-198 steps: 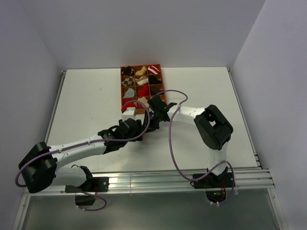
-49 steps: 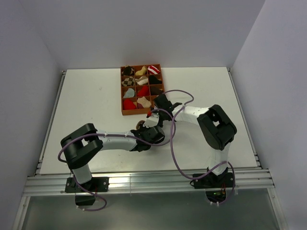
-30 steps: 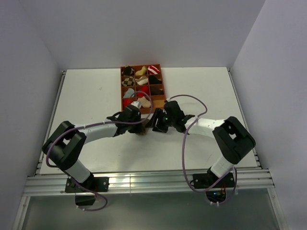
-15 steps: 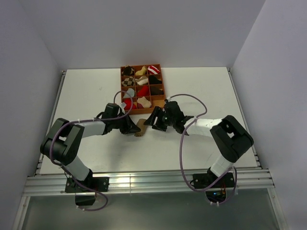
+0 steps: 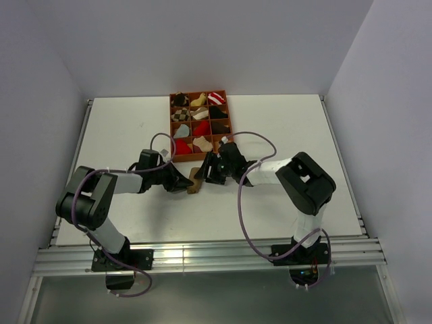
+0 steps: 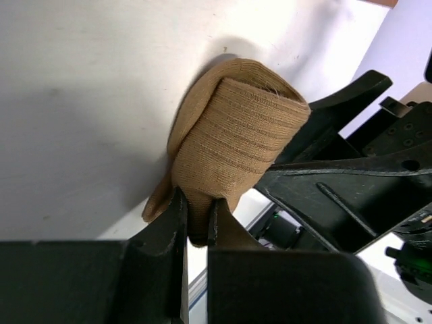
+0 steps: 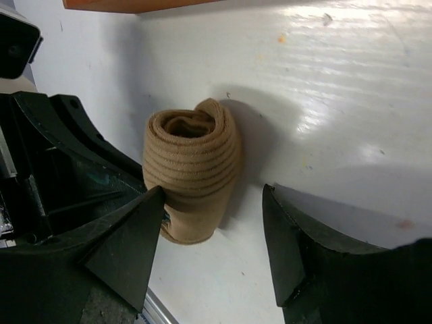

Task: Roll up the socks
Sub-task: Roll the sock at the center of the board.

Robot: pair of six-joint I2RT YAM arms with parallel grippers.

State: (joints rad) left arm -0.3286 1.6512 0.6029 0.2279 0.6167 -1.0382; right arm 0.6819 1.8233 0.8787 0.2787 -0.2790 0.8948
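The brown sock (image 5: 196,180) lies rolled into a thick bundle on the white table, just below the tray. Its coiled end (image 7: 189,128) faces the right wrist camera. My left gripper (image 6: 197,214) comes in from the left and is shut on the loose lower end of the brown sock (image 6: 229,148). My right gripper (image 7: 214,196) is open on the sock's right side. Its left fingertip (image 7: 152,202) touches the roll and the other finger stands apart. In the top view both grippers, left (image 5: 185,181) and right (image 5: 207,173), meet at the sock. A red and white sock (image 5: 216,98) sits in the tray.
The orange divided tray (image 5: 170,128) stands just behind the grippers, with several bundled socks in its compartments. Its front wall (image 7: 135,5) shows at the top of the right wrist view. The table's near rail (image 5: 202,253) runs in front of the arm bases.
My right gripper has opened, up against the sock roll. The left arm has moved lower, with its gripper now shut on the sock.
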